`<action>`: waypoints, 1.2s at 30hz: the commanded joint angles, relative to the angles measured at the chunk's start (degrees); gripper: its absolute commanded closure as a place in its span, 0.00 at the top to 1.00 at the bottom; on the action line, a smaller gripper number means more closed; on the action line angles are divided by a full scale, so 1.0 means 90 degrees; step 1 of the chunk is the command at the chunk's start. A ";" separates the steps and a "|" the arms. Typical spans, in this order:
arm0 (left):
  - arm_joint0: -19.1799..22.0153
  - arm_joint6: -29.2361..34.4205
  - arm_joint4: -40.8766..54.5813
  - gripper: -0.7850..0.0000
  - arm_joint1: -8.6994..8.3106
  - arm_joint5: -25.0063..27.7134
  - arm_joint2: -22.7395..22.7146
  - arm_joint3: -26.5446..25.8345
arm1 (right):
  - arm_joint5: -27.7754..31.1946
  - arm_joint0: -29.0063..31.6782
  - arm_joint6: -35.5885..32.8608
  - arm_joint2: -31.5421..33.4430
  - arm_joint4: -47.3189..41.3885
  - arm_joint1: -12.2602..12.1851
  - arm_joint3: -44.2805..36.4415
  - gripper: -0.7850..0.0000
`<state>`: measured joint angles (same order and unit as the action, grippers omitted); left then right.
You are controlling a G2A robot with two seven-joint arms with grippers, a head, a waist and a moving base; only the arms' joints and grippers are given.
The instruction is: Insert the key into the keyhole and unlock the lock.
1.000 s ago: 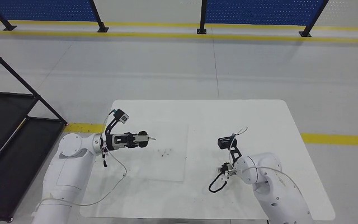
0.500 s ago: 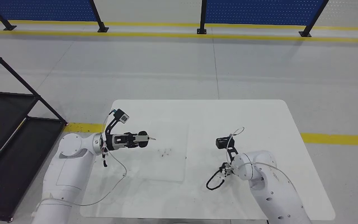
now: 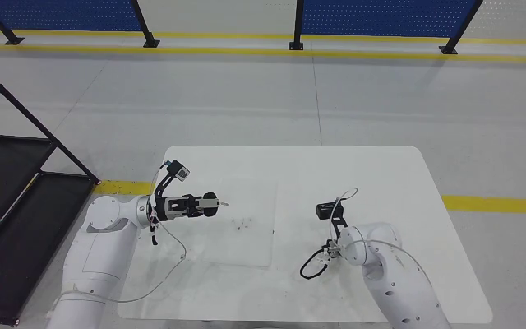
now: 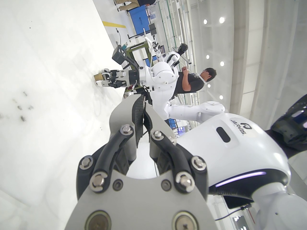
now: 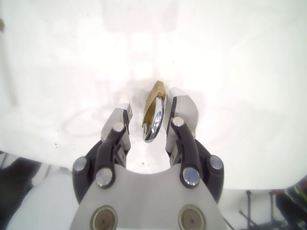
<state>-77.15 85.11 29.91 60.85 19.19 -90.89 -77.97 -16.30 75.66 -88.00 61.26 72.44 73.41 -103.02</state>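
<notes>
The right gripper (image 5: 150, 98) is spread open. Its fingers (image 5: 182, 106) straddle a brass padlock (image 5: 153, 101) on the white table (image 3: 370, 181), with the chrome shackle pointing back toward the wrist. One finger is just beside the padlock and the other stands apart. The left gripper (image 4: 142, 101) hovers over the table's left part, clenched on a thin sliver, seemingly the key (image 3: 223, 202). A small white tag (image 3: 182, 173) sits on that wrist (its print is too small to read). Dark specks (image 3: 242, 222) dot the table between the arms.

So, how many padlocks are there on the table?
1. The brass padlock is on the white table, between the two sides of the open right claw. Another one could be hidden under an arm.
</notes>
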 commanded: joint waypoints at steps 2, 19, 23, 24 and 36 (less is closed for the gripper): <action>0.0000 0.0000 0.0000 0.00 0.0000 0.0000 0.0000 0.0000 | 0.0000 0.0016 0.0000 0.0014 0.0061 0.0025 0.0013 0.35; 0.0000 0.0000 0.0000 0.00 0.0000 0.0000 0.0000 0.0000 | -0.0009 0.0209 0.0009 0.0696 -0.0353 0.0123 -0.0478 0.00; 0.0000 0.0000 0.0000 0.00 0.0000 0.0000 0.0000 0.0000 | -0.0248 0.0529 0.0250 0.1343 -0.1549 0.0159 -0.0838 0.00; 0.0000 0.0000 0.0000 0.00 0.0000 0.0000 0.0000 0.0000 | -0.0312 0.0586 0.0314 0.1505 -0.1999 0.0168 -0.0842 0.00; 0.0000 0.0000 0.0000 0.00 0.0000 0.0000 0.0000 0.0000 | 0.0628 0.1409 0.2514 0.2661 -0.6557 0.0277 0.0136 0.00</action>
<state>-77.15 85.11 29.91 60.85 19.19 -90.89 -77.97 -11.25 87.86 -66.62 85.01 16.22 75.84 -102.23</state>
